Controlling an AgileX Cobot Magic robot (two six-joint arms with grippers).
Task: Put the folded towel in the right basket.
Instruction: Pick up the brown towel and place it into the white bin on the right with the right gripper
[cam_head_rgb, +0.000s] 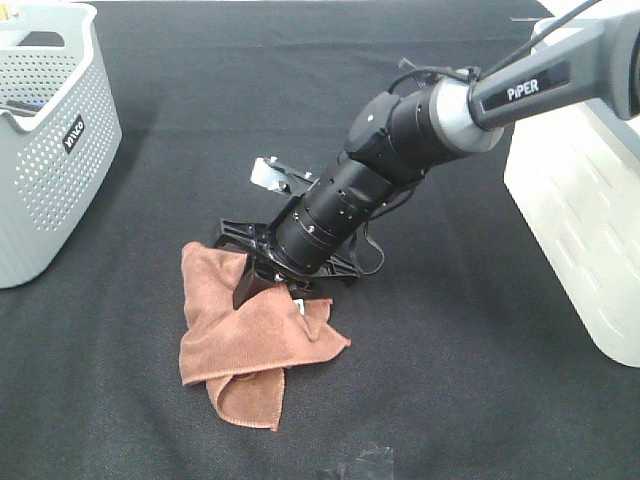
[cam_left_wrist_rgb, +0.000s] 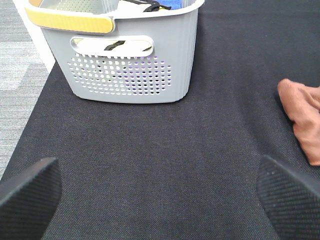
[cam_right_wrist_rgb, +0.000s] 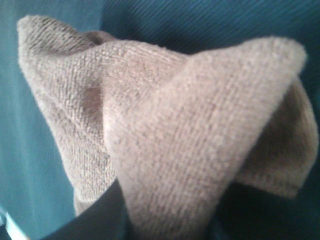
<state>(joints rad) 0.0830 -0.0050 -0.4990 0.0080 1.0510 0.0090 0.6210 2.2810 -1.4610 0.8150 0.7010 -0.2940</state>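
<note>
Rust-brown folded towel (cam_head_rgb: 240, 345) lies bunched near the worktop's front edge. The right tool (cam_head_rgb: 262, 287) is pressed into its far fold for a pinch, and it's clenched. Destination right basket (cam_head_rgb: 580, 240) at right edge; left tool (cam_left_wrist_rgb: 160, 195) released, parked clear.

Folded towel (cam_head_rgb: 255, 335): rust-brown microfibre cloth with a fuzzy looped pile, matt. Table cover (cam_head_rgb: 450, 400): black woven fabric, fine weave, matt. Grey basket (cam_head_rgb: 45, 170), far left: smooth plastic with a dull satin sheen and a yellow plastic handle strip (cam_left_wrist_rgb: 70, 21). Right basket (cam_head_rgb: 575, 230): white plastic, smooth, soft gloss. Right arm (cam_head_rgb: 350, 200): black housing, semi-gloss, with a silver metal-looking ring (cam_head_rgb: 452, 108). Left gripper (cam_left_wrist_rgb: 160, 200) fingers (cam_left_wrist_rgb: 30, 195): black, finely textured, matt.
</note>
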